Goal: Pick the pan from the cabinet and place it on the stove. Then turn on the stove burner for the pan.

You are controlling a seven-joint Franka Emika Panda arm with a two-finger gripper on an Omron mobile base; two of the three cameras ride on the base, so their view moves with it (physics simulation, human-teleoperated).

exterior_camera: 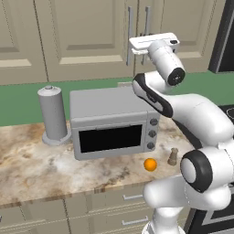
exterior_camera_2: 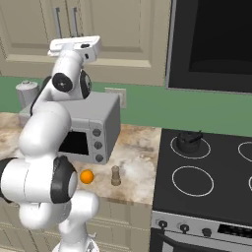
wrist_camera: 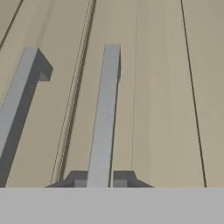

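Where the left base view shows the gripper (exterior_camera: pixel 147 49) raised to the closed cabinet (exterior_camera: pixel 82 36), the pan presumably sits behind its doors. In the hand view the fingertips (wrist_camera: pixel 78 181) clamp the right bar handle (wrist_camera: pixel 104 118), whose long axis runs vertically, so the door must be pulled outward.

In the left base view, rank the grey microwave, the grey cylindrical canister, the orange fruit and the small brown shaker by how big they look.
1. Grey microwave
2. Grey cylindrical canister
3. Small brown shaker and orange fruit: too alike to rank.

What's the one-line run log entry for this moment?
phase: opening cabinet | gripper: shut on door handle | doors: closed | pan: unseen | stove: small pot on back ring
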